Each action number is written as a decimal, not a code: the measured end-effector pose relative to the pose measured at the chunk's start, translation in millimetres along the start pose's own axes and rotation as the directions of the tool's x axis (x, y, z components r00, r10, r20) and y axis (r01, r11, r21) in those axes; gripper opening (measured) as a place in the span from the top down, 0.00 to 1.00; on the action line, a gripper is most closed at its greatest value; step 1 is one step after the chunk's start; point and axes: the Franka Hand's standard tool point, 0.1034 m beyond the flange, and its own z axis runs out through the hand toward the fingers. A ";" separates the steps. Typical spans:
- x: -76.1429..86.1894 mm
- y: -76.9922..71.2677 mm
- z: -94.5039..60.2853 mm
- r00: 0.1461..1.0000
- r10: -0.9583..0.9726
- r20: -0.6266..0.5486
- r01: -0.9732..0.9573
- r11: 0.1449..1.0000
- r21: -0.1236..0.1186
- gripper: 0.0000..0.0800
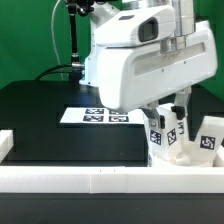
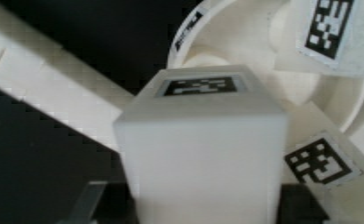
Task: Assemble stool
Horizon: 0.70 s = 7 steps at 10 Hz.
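Misalignment threatens: gripper clamps a tagged leg above the seat; tilting could jam it at six o'clock.

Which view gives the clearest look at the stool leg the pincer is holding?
The wrist view: the leg fills the middle of the picture, its tagged side face showing. In the exterior view the leg is small and partly hidden behind the arm, only two tagged sides showing by the white rail.

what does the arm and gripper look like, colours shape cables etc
The arm is glossy white with bulky, rounded, smooth shells. A darker grey section sits at the wrist, above the gripper, whose fingers look dark. A black cable runs to the arm from the left, but no printed markings are clearly visible on the arm itself.
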 end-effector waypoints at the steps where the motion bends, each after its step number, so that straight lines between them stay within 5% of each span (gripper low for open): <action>1: 1.1 -2.0 -0.2 0.997 0.071 0.000 -0.071 0.997 0.000 0.57; 7: 6.1 -3.1 -1.6 0.824 0.565 -0.046 -0.566 0.824 -0.006 0.57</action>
